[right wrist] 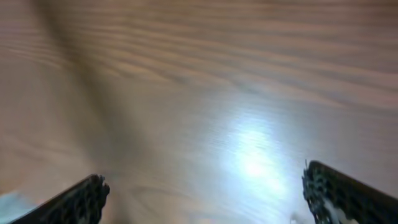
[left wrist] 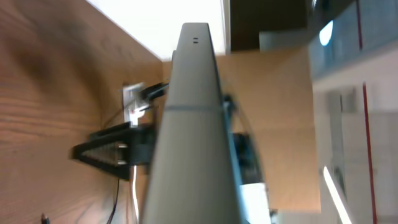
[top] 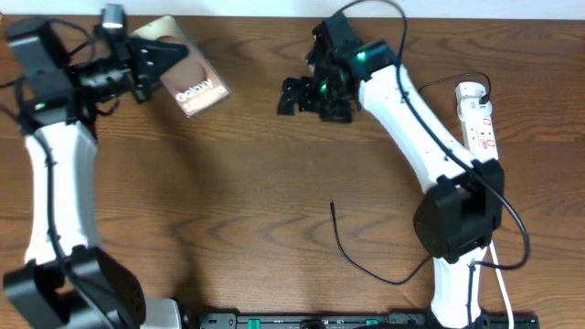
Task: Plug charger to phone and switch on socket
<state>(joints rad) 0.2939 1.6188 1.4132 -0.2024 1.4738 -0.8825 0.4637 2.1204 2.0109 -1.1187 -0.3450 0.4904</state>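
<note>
Two arms over a wooden counter (top: 256, 164), phone gripped at upper left.
Left jaws clenched on one edge of the tilted phone (top: 196, 90), bronze-faced with white "Galaxy" lettering; right jaws spread wide and empty, upper centre; white socket (top: 477, 114) at right edge; black charger (top: 352, 260) lower centre.

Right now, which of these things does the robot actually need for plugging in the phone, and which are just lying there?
Needed: phone, held in the left fingers; black charger cable; white power strip.
Just there: wooden table; black rail along its near edge.
</note>
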